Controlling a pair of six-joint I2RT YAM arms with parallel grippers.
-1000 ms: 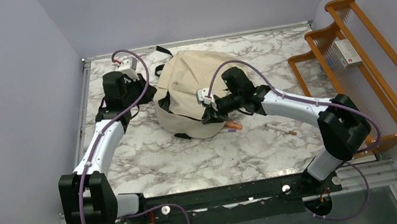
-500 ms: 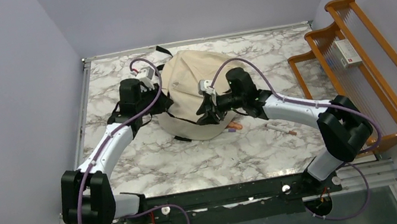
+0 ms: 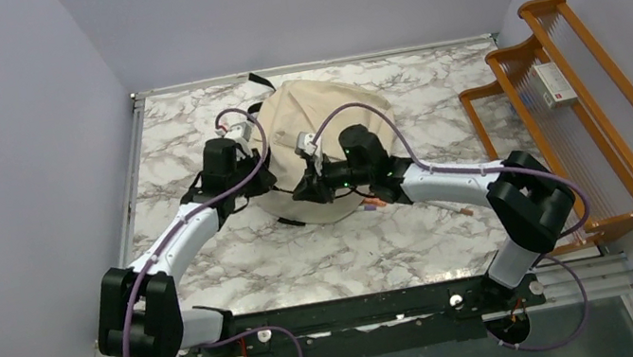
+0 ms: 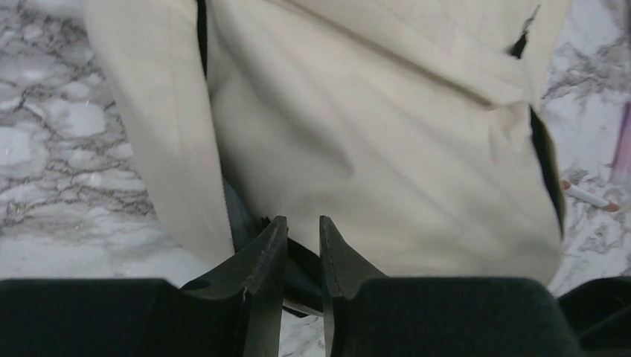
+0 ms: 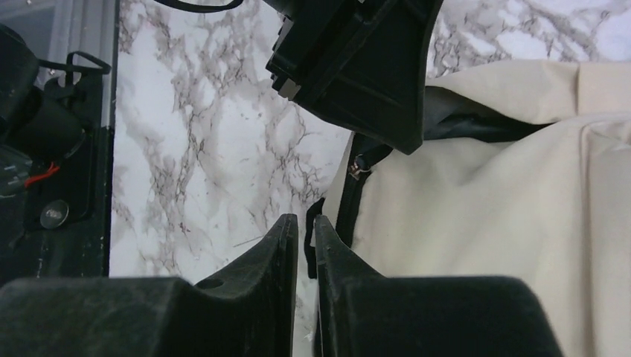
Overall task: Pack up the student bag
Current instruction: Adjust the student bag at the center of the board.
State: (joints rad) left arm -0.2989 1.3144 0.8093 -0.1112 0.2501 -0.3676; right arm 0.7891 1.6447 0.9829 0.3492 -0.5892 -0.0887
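Observation:
The student bag (image 3: 323,125), beige with black trim, lies bulging in the middle of the marble table. My left gripper (image 3: 262,183) is at its near-left edge. In the left wrist view the fingers (image 4: 303,221) are slightly open at a black strip of the bag's (image 4: 387,134) trim. My right gripper (image 3: 305,190) is at the bag's near edge, just right of the left one. In the right wrist view it (image 5: 306,218) is shut on the bag's black trim beside the beige fabric (image 5: 506,208). The bag's inside is hidden.
An orange marker (image 3: 376,200) and a white pen (image 3: 447,206) lie on the table by the bag's near-right side; the pen also shows in the left wrist view (image 4: 588,197). A wooden rack (image 3: 588,97) holding a white box (image 3: 555,83) stands at the right edge.
My left gripper has moved right and nearer, from the bag's far-left side to its near-left edge. My right gripper has moved left along the bag's near edge, close to the left one.

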